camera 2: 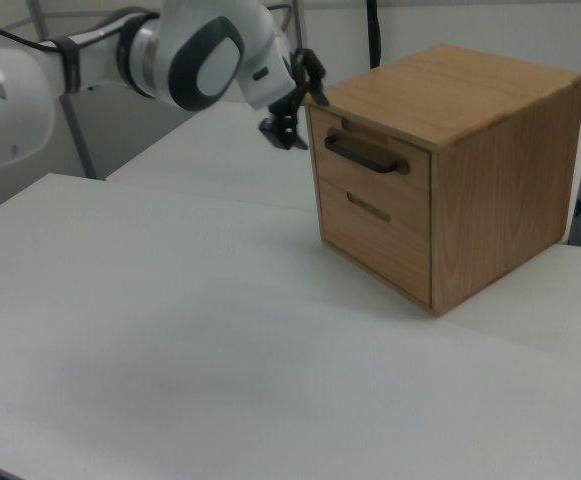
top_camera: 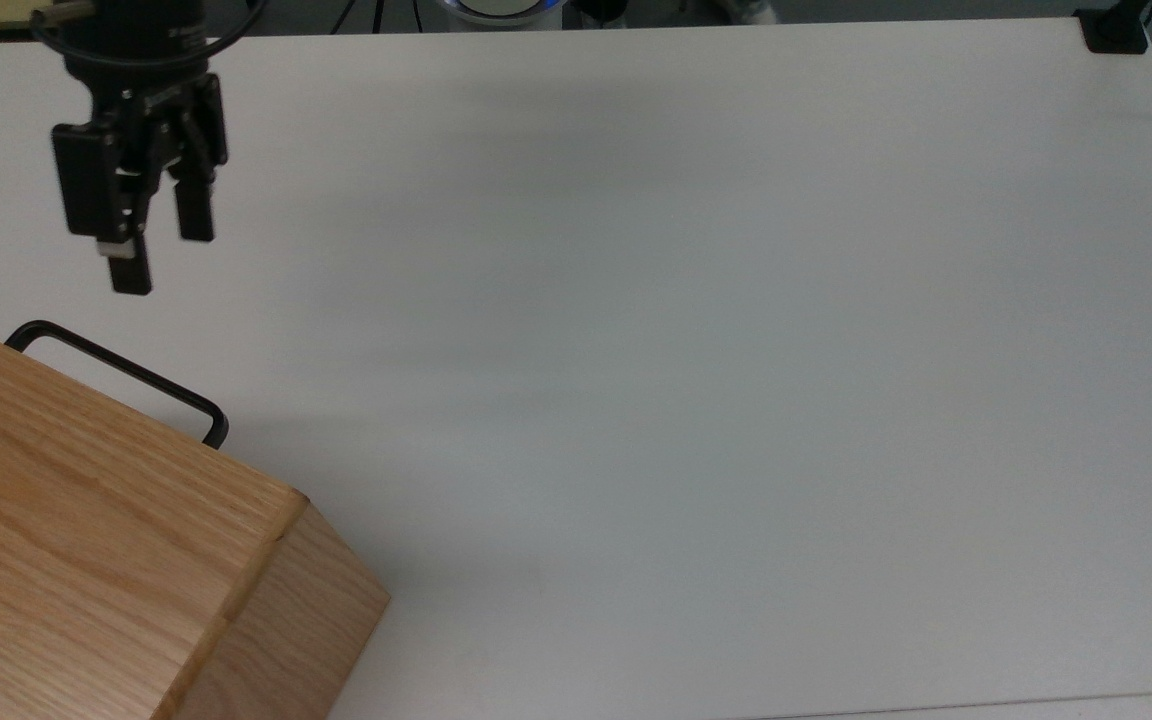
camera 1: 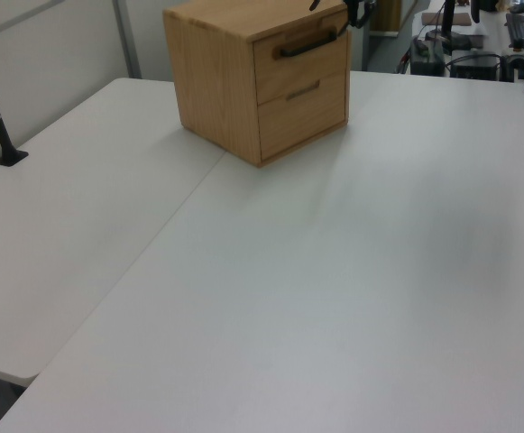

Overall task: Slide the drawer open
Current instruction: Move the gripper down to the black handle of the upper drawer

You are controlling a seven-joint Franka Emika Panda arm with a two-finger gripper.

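The oak cabinet (camera 2: pixel 440 170) sits on the white counter (top_camera: pixel 696 380), at the lower left corner of the top view, near the far edge in the left view and towards the right in the right view. The drawer (camera 2: pixel 368 160) is the upper of two fronts, flush w/ the cabinet face and so shut; its black U-shaped handle (camera 2: pixel 363 154) runs across the panel (in the top view the handle (top_camera: pixel 121 378) juts past the cabinet's top edge over the counter). Below it is a 2nd front w/ a small flat pull (camera 2: pixel 368 208). The claw (top_camera: pixel 158 262) hangs from the white and grey arm (camera 2: pixel 170 55), fingers pointing down, above the counter and clear of the handle, straight up from it in the top view. In the right view the claw (camera 2: pixel 285 135) is just beside the cabinet's upper front corner, to the right view's left of the handle, not touching it as far as I can tell. Its two fingers (top_camera: pixel 196 210) stand apart w/ a plain gap between them, holding nothing. A black clamp (top_camera: pixel 1114 30) sits at the counter's far right corner in the top view.
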